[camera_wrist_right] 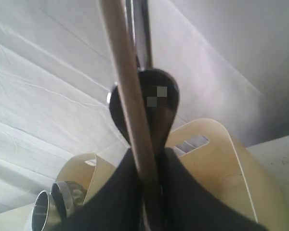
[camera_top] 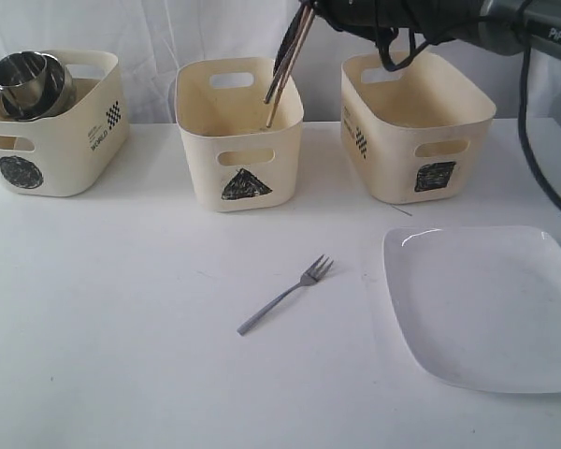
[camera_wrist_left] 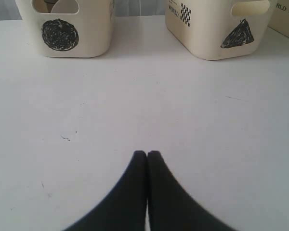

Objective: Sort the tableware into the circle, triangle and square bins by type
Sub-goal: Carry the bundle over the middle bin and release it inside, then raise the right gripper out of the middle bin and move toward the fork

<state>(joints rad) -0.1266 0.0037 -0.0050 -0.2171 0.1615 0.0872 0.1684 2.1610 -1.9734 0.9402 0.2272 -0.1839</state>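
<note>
In the exterior view we see three bins along the far edge: circle bin (camera_top: 51,122) left, holding mugs (camera_top: 30,82); triangle bin (camera_top: 239,131) middle; square bin (camera_top: 416,126) right. The right gripper (camera_top: 310,11) hangs over the triangle bin, pinching chopsticks (camera_top: 288,58) and a spoon, their lower ends inside the bin. The exterior and right wrist views show the spoon (camera_wrist_right: 151,103) beside the chopstick (camera_wrist_right: 130,106). The fork (camera_top: 285,296) lies near centre; the plate (camera_top: 491,304) lies near right. Only the left wrist view shows the left gripper (camera_wrist_left: 147,155), pressed together, empty, over the table (camera_wrist_left: 135,110).
</note>
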